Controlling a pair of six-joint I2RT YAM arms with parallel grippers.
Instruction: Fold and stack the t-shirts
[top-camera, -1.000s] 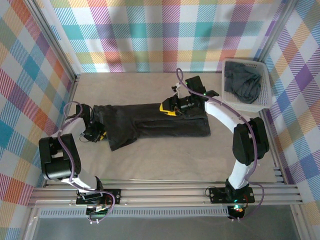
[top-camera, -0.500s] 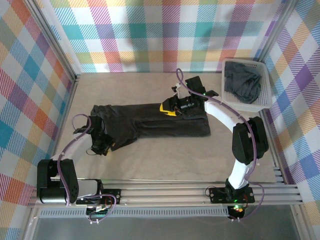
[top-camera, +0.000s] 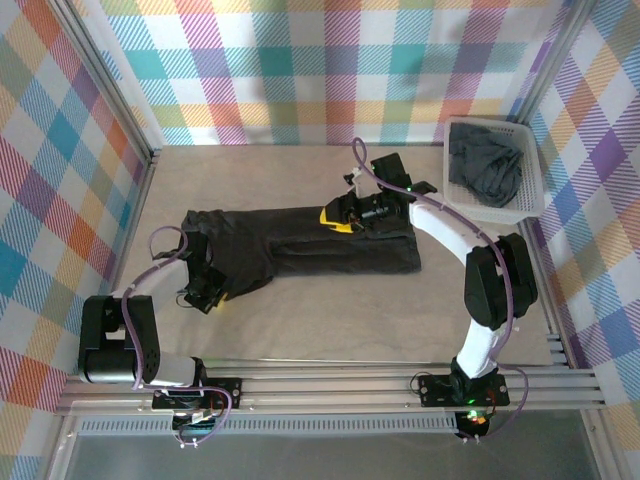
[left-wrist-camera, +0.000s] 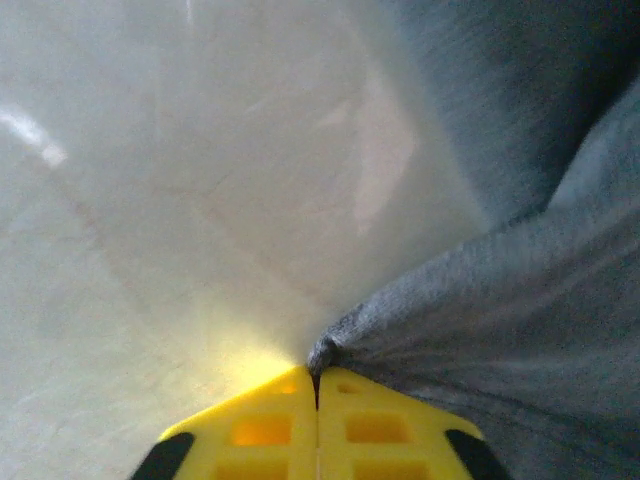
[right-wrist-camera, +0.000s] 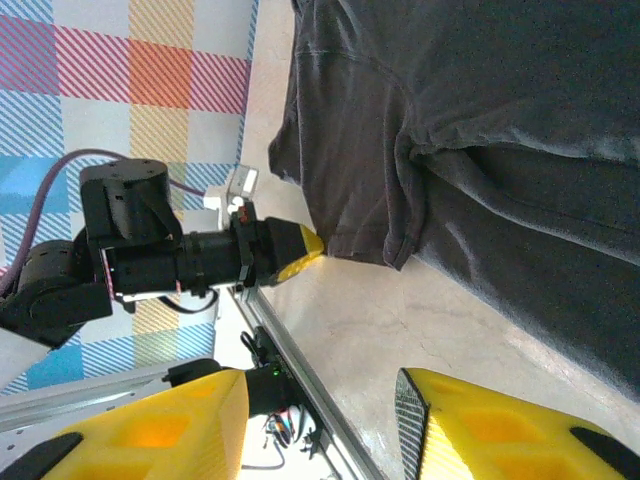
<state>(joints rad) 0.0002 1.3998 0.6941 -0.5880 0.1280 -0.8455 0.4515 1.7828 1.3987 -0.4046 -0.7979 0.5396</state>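
Note:
One dark charcoal t-shirt (top-camera: 310, 245) lies stretched flat across the middle of the table. My left gripper (top-camera: 213, 295) is at its near left corner. In the left wrist view the yellow fingers (left-wrist-camera: 270, 430) are pressed together, with the grey cloth corner (left-wrist-camera: 330, 350) pinched at their tips. My right gripper (top-camera: 333, 217) hovers over the shirt's far edge. It stands open, with bare table between its fingertips (right-wrist-camera: 470, 430). The right wrist view looks down the t-shirt (right-wrist-camera: 480, 120) to the left gripper (right-wrist-camera: 300, 250) at the hem corner.
A white lattice basket (top-camera: 530, 160) at the back right holds more crumpled dark shirts (top-camera: 485, 170). Bare beige table (top-camera: 330, 320) stretches between the shirt and the metal rail (top-camera: 330, 385) at the near edge. Plaid walls enclose the left, back and right sides.
The left gripper slid toward the near edge along the shirt's left side and shut on its near left corner. The right arm has stayed put.

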